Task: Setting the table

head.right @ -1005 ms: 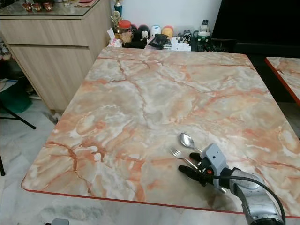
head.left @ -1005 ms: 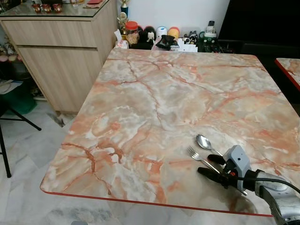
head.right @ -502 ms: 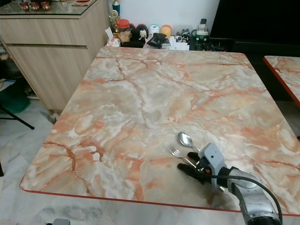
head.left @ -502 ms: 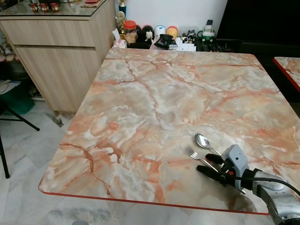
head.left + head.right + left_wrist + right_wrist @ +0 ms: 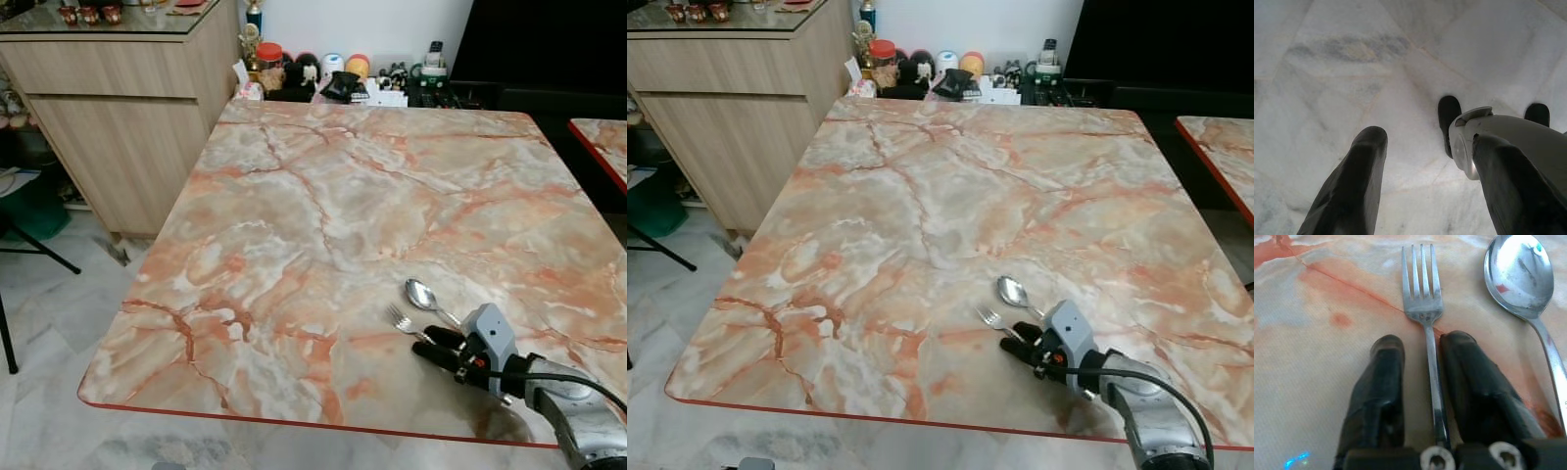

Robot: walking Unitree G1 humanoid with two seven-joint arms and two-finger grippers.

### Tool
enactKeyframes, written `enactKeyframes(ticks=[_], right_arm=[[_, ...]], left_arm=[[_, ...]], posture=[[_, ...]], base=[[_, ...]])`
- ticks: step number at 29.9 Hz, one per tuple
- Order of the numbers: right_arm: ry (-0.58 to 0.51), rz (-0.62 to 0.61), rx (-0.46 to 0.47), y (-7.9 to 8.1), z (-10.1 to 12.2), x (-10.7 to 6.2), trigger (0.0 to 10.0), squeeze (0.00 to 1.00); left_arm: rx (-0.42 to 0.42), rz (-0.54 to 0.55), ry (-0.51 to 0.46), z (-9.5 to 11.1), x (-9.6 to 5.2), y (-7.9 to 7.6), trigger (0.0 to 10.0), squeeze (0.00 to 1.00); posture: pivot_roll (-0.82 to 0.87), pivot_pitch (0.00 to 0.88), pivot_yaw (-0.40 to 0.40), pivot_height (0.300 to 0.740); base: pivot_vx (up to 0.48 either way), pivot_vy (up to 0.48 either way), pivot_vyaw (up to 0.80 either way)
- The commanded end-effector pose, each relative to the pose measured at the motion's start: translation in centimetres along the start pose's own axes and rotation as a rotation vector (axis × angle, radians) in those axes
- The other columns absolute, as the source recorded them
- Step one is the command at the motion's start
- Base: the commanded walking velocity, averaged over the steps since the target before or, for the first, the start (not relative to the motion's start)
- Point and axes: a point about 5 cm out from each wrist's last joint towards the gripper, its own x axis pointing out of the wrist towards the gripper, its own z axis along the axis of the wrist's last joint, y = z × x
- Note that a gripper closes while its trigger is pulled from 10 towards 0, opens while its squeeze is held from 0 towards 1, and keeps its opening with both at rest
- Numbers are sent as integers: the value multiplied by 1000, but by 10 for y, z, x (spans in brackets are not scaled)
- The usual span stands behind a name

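Steel fork [image 5: 1426,308] and spoon [image 5: 1520,276] lie side by side on the marble table [image 5: 323,196] near its front right edge, so I judge the cutlery not yet laid. My right gripper [image 5: 1422,350] rests low on the tabletop, fingers [image 5: 1382,377] narrowed around the fork's handle. My left gripper [image 5: 1425,147] hangs spread wide over the floor, holding nothing.

The left end effector [image 5: 1425,147], fingers [image 5: 1354,186] spread apart, hangs over pale marble floor tiles [image 5: 1327,73].
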Motion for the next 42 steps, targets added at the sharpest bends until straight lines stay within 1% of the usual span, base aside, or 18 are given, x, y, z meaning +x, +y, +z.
enactKeyframes(ticks=[1, 12, 20, 23, 24, 25, 26, 28, 29, 31, 32, 34, 35, 37, 38, 39, 40, 42], right_arm=[[85, 65, 47, 16, -23, 5, 0, 0], [79, 81, 53, 25, -27, 11, 0, 0], [-10, 7, 93, 25, -22, 15, 0, 0], [-41, -54, 83, 24, -18, 20, 0, 0], [-59, -63, 81, 25, -15, 21, 980, 0], [-82, -80, 75, 25, -11, 23, 5294, 0], [-120, -107, 69, 26, -4, 25, 10000, 0], [-177, -154, 66, 24, 6, 26, 10000, 0], [-233, -223, 54, 21, 19, 27, 10000, 0], [-277, -268, 40, 19, 29, 28, 10000, 0], [-324, -299, 26, 20, 40, 29, 10000, 0], [-378, -337, 40, 21, 50, 28, 10000, 0], [-427, -384, 28, 20, 60, 26, 10000, 0], [-482, -462, 34, 18, 70, 21, 10000, 0], [-504, -539, 41, 15, 73, 17, 10000, 0], [-504, -539, 41, 15, 73, 17, 10000, 0], [-537, -651, 82, 12, 75, 10, 10000, 0], [-544, -735, 141, 13, 69, 5, 10000, 0]], left_arm=[[11, -12, 48, -12, -2, -1, 10000, 0], [23, -18, 48, -12, -2, -3, 10000, 0], [36, -23, 51, -12, -2, -4, 10000, 0], [47, -25, 56, -13, -2, -4, 10000, 0], [49, -25, 57, -13, -2, -4, 10000, 0], [49, -25, 57, -13, -2, -4, 10000, 0], [50, -24, 57, -13, -2, -4, 10000, 0], [50, -23, 58, -14, -3, -4, 10000, 0], [55, -25, 58, -13, -2, -3, 10000, 0], [61, -27, 58, -13, -2, -3, 10000, 0], [61, -27, 57, -13, -2, -2, 10000, 0], [60, -25, 56, -13, -3, -1, 10000, 0], [58, -23, 55, -12, -3, 0, 10000, 0], [57, -18, 54, -12, -3, 1, 10000, 0], [59, -15, 53, -12, -3, 2, 10000, 0], [59, -15, 53, -12, -3, 2, 10000, 0], [64, -11, 53, -13, -3, 3, 10000, 0], [69, -7, 53, -13, -4, 4, 10000, 0]], posture=[[17, 128, 9, 740], [17, 83, 6, 740], [15, 50, 6, 740], [8, 26, 7, 740], [10, 18, 7, 740], [10, 18, 7, 740], [10, 0, 6, 740], [8, 0, 8, 740], [4, 0, 10, 740], [2, 0, 10, 740], [0, 0, 10, 740], [0, 0, 9, 740], [1, 0, 6, 740], [-2, 0, 5, 740], [-8, 0, 4, 740], [-8, 0, 4, 740], [-16, 0, 3, 740], [-19, 0, 3, 740]], base=[[0, 0, 0], [0, 0, 0], [0, 0, 0], [0, 0, 0], [0, 0, 0], [0, 0, 0], [0, 0, 0], [0, 0, 0], [0, 0, 0], [0, 0, 0], [0, 0, 0], [0, 0, 0], [0, 0, 0], [0, 0, 0], [0, 0, 0], [0, 0, 0], [0, 0, 0], [0, 0, 0]])
